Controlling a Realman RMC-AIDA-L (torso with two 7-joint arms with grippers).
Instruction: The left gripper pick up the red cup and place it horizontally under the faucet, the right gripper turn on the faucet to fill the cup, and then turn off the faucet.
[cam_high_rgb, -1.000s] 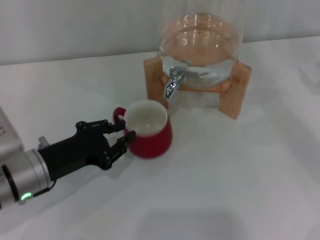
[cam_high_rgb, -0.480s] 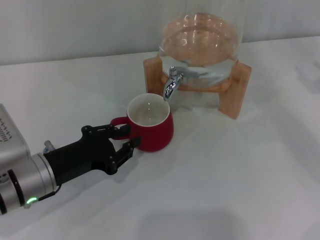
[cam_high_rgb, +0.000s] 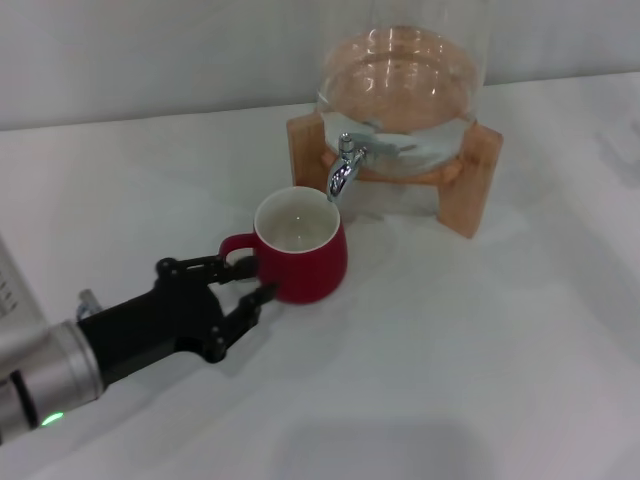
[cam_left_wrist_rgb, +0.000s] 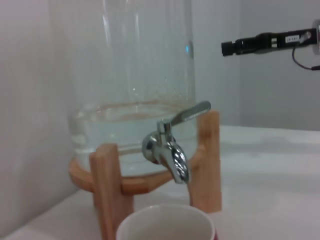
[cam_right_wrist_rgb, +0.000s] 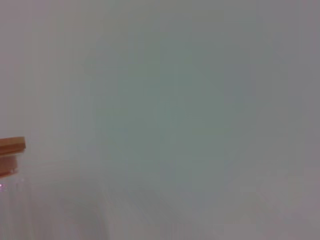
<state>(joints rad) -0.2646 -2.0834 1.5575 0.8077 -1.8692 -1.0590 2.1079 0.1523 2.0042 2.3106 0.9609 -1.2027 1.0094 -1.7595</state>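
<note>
The red cup (cam_high_rgb: 300, 250) stands upright on the white table, its white inside right under the spout of the chrome faucet (cam_high_rgb: 343, 165). Its loop handle points toward my left gripper (cam_high_rgb: 256, 279), whose black claw fingers are open and spread just beside the handle, holding nothing. In the left wrist view the cup's rim (cam_left_wrist_rgb: 167, 222) shows below the faucet (cam_left_wrist_rgb: 169, 152), whose lever slants up. My right gripper (cam_left_wrist_rgb: 270, 42) hangs high and far off, beyond the dispenser; it does not show in the head view.
The glass dispenser (cam_high_rgb: 400, 90) holds water and rests on a wooden stand (cam_high_rgb: 468, 195) at the back of the white table (cam_high_rgb: 480, 360). A grey wall runs behind it. The right wrist view shows the wall and the dispenser's wooden lid edge (cam_right_wrist_rgb: 11, 149).
The left gripper carried the cup up to the faucet, set it under the spout, then drew back slightly toward the lower left.
</note>
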